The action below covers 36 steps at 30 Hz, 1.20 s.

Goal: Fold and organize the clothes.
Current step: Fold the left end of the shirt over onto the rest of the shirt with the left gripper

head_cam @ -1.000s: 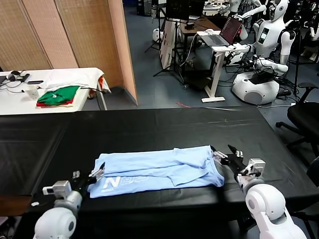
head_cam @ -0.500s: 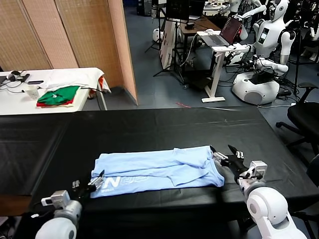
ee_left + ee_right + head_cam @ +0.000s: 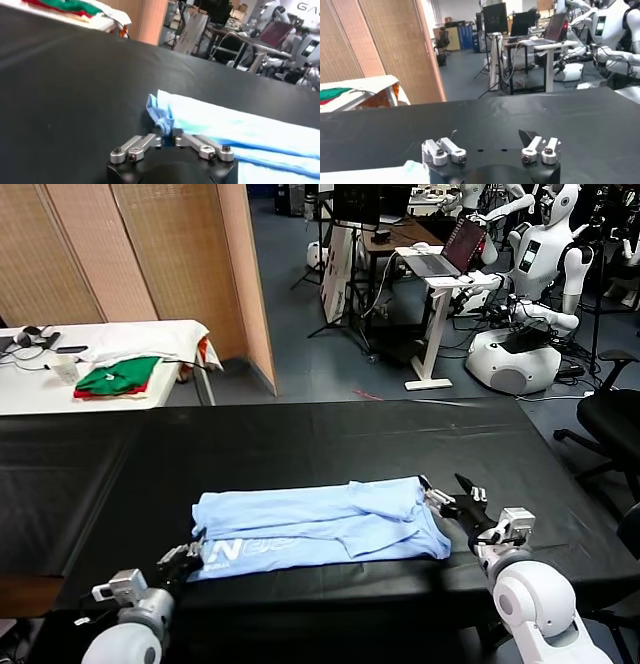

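Note:
The pale sky-blue T-shirt (image 3: 320,524) lies folded into a long band across the near part of the black table (image 3: 300,434), white lettering up at its left end. My left gripper (image 3: 193,552) is at that near-left corner. In the left wrist view it (image 3: 168,134) is shut, with a bunched corner of the T-shirt (image 3: 240,132) pinched between its tips. My right gripper (image 3: 447,492) stands open at the shirt's right end. The right wrist view shows it (image 3: 489,136) wide apart over bare table, the T-shirt (image 3: 370,176) only at the frame's edge.
A white side table (image 3: 30,384) at the far left carries green-and-red folded garments (image 3: 117,374) and a white cloth (image 3: 150,339). Beyond the black table are a wooden partition (image 3: 180,254), a laptop desk (image 3: 440,274), other robots (image 3: 520,334) and a black chair (image 3: 610,419).
My left gripper drew back toward the table's near edge and closed on the shirt's near-left corner, bunching it. The right gripper stayed open and barely moved.

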Each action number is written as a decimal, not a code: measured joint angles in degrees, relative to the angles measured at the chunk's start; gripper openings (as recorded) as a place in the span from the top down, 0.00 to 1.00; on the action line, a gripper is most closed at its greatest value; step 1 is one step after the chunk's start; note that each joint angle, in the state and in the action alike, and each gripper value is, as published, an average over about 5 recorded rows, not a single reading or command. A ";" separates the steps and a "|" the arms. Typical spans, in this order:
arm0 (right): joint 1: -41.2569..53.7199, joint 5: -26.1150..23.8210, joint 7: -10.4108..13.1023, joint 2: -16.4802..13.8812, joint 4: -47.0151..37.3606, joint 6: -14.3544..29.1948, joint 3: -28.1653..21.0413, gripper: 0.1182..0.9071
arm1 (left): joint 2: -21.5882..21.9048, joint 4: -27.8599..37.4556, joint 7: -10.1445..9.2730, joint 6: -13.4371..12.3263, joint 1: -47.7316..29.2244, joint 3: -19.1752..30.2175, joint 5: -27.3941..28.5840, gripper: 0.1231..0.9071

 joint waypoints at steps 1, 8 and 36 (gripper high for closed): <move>-0.06 -0.02 0.00 0.16 0.04 0.04 0.03 0.00 | 0.21 -0.13 0.32 -0.30 0.08 -0.06 1.21 0.60; -1.17 -0.02 -0.08 0.74 0.42 0.52 0.88 0.00 | 3.28 -1.09 1.43 -4.79 1.30 -1.92 15.32 0.94; -8.28 -6.70 -0.14 6.75 3.92 1.08 3.52 0.00 | 2.98 -9.87 -4.36 -1.24 0.84 5.62 7.85 0.94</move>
